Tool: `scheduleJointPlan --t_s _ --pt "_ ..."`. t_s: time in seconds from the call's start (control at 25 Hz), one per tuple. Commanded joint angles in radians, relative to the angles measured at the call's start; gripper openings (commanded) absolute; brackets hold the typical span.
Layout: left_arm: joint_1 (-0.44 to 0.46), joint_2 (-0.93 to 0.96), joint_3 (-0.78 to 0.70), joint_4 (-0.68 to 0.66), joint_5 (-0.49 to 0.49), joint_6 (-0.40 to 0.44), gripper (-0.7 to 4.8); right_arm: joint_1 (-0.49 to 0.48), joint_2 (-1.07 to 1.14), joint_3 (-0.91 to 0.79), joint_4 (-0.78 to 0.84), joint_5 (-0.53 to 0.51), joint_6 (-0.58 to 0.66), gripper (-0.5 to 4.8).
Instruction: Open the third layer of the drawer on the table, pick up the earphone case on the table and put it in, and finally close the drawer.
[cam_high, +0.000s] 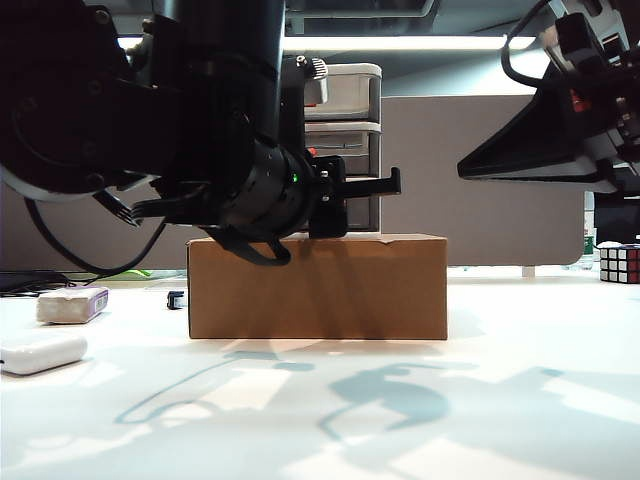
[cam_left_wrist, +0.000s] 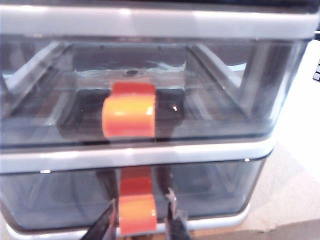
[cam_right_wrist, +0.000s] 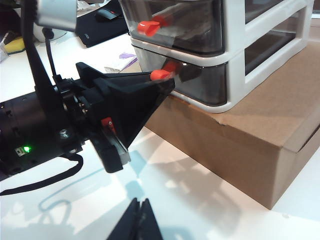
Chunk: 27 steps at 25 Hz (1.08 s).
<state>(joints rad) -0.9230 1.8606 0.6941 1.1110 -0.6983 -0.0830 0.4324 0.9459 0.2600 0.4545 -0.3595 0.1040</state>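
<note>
Your left gripper jaws are closing around the third layer's red handle; your right gripper hangs closed above the table.

L gripper jaws partly open; R gripper closed, aloft

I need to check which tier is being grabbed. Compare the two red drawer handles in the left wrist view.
The upper handle hangs free, with nothing near it; the lower handle, on the third layer, sits between the left hand's fingers. The upper handle shows whole, the lower one is just above the picture's lower edge. Both are red-orange tabs on translucent grey drawers that look shut.
</note>
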Motion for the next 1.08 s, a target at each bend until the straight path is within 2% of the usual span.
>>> scheduleJointPlan --t_s 0.04,0.16,0.76,0.8,0.92,1.04,1.08 --pt "0.003 0.0 0.009 0.022 0.002 -0.002 1.21 0.0 -0.002 0.006 0.014 -0.003 -0.004 -0.06" --pt "0.004 0.0 0.009 0.029 -0.024 0.002 1.21 0.0 -0.002 0.006 0.014 -0.003 -0.004 -0.06" --pt "0.016 0.0 0.009 0.027 -0.019 0.0 1.18 0.0 -0.002 0.006 0.015 -0.003 -0.004 -0.06" --pt "0.016 0.0 0.009 0.027 -0.019 0.0 1.11 0.0 -0.002 0.006 0.015 -0.003 -0.004 -0.06" --pt "0.016 0.0 0.009 0.023 -0.018 -0.003 0.24 0.0 -0.002 0.006 0.023 -0.002 -0.004 -0.06" --pt "0.016 0.0 0.009 0.015 0.006 -0.003 0.16 0.0 -0.002 0.006 0.053 -0.001 -0.004 -0.06" --pt "0.016 0.0 0.009 0.01 0.006 -0.003 -0.08 0.0 0.0 0.007 0.094 0.002 -0.003 -0.06"
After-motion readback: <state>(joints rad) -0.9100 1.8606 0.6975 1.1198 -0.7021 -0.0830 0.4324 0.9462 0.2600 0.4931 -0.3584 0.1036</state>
